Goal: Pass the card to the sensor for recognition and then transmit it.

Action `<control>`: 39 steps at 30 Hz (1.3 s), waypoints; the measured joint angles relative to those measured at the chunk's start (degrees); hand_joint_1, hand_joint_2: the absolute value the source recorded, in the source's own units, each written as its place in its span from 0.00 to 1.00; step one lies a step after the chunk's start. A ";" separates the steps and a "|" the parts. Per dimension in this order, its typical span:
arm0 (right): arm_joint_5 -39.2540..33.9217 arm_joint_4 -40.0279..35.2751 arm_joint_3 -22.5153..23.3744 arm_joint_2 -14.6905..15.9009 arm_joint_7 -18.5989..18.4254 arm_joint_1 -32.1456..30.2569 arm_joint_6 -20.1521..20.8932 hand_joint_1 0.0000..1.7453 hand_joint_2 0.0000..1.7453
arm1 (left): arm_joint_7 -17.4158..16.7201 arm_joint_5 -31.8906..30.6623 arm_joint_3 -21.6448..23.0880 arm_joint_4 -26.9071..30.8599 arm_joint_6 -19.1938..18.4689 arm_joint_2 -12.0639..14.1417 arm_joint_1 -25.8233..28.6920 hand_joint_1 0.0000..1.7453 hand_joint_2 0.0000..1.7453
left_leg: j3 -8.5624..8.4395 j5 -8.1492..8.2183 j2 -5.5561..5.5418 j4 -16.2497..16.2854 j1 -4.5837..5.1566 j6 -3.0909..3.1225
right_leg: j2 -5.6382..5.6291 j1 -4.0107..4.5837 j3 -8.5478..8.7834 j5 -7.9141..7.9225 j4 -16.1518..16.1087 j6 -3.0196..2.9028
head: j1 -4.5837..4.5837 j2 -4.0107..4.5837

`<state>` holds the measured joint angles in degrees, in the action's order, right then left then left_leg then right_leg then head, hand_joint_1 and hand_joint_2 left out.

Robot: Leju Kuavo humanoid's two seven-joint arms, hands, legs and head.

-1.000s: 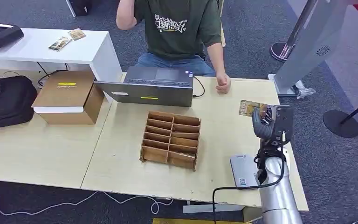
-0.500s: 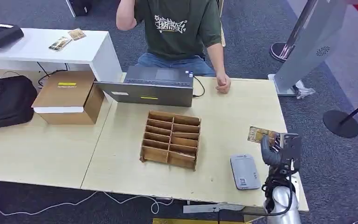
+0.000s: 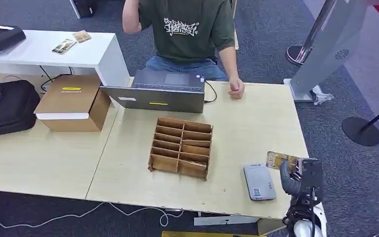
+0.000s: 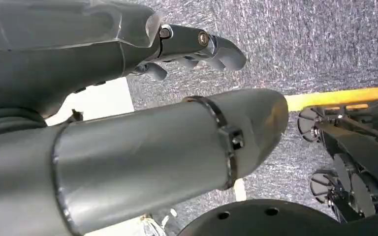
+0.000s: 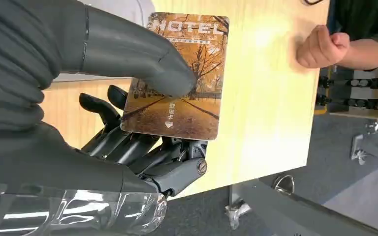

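— Card (image 3: 275, 160) position, compared with a second ago?

— It is sitting lower and nearer the robot now. A second ago the right robot hand (image 3: 301, 175) was holding it up over the far right part of the bench (image 3: 256, 118); now the hand is hanging at the near right corner, with the card just beside the grey sensor (image 3: 259, 181), not over it. The person's fist (image 3: 236, 89) is resting in the same spot on the bench, and nothing else is lying differently.

— How is the hand gripping?

— The thick thumb (image 5: 142, 59) is pressing the card's printed face (image 5: 182, 78) while the darker fingers (image 5: 128, 142) are backing it from behind, so the card is being pinched firmly.

— Any writing?

— "HOTEL" is running across one end of the card, above an autumn avenue of trees; small characters lower down are too fine to read. The person's green shirt (image 3: 187, 29) is carrying a white graphic I cannot make out.

— Counts?

— One card in the hand, one sensor, one cardboard organiser (image 3: 181, 147), one laptop (image 3: 160, 91), one cardboard box (image 3: 71, 101), and two cards (image 3: 71, 42) lying on the white table.

— The left robot hand (image 4: 197, 46)?

— It is hanging over the carpet, fingers loosely apart, holding nothing.
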<state>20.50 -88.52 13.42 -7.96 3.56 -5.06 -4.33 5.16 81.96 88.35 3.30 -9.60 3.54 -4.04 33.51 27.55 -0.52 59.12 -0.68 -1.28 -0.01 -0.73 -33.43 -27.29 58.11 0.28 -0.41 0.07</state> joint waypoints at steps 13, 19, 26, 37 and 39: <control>3.76 0.81 2.86 0.72 0.00 0.56 1.01 1.00 1.00 | 0.00 0.00 0.00 0.00 -0.04 0.22 -0.09 0.00 0.00 | 0.00 0.00 0.00 0.00 -0.01 0.00 | -0.01 0.00 0.00 0.00 0.00 0.00 | 0.00 0.02; 3.74 2.32 3.17 0.94 0.09 0.80 0.76 1.00 1.00 | 0.00 -0.02 0.02 0.00 -0.04 0.35 -0.13 0.00 0.00 | -0.01 0.00 0.00 0.00 0.00 0.00 | -0.01 0.00 0.00 0.00 0.00 0.00 | 0.00 0.00; 4.89 2.43 3.78 0.92 -1.42 0.08 0.76 1.00 1.00 | 0.00 0.65 0.02 0.00 0.02 0.35 -0.12 0.00 0.00 | 0.00 0.00 -0.01 0.00 0.00 0.00 | -0.01 0.00 0.00 0.00 0.00 0.00 | 0.00 0.00; 8.15 2.27 3.93 -0.50 -3.41 -1.98 4.61 1.00 1.00 | -0.17 1.05 0.02 0.00 0.00 0.35 -0.12 0.00 0.00 | 0.00 0.00 0.00 0.00 -0.01 0.00 | -0.01 0.00 0.00 0.00 0.00 0.00 | 0.00 0.00; 8.50 2.27 3.93 -0.79 -3.58 -2.00 4.79 1.00 1.00 | -0.17 1.12 0.00 0.00 0.00 0.35 -0.12 0.00 0.00 | 0.00 0.00 0.00 0.00 -0.01 0.00 | -0.01 0.00 0.00 0.00 0.00 0.00 | 0.00 0.02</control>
<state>29.01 -86.25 17.35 -8.74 -0.02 -7.06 0.46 4.98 83.08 88.35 3.30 -9.60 3.89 -4.16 33.51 27.56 -0.53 59.12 -0.68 -1.28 -0.02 -0.73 -33.43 -27.29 58.11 0.28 -0.42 0.09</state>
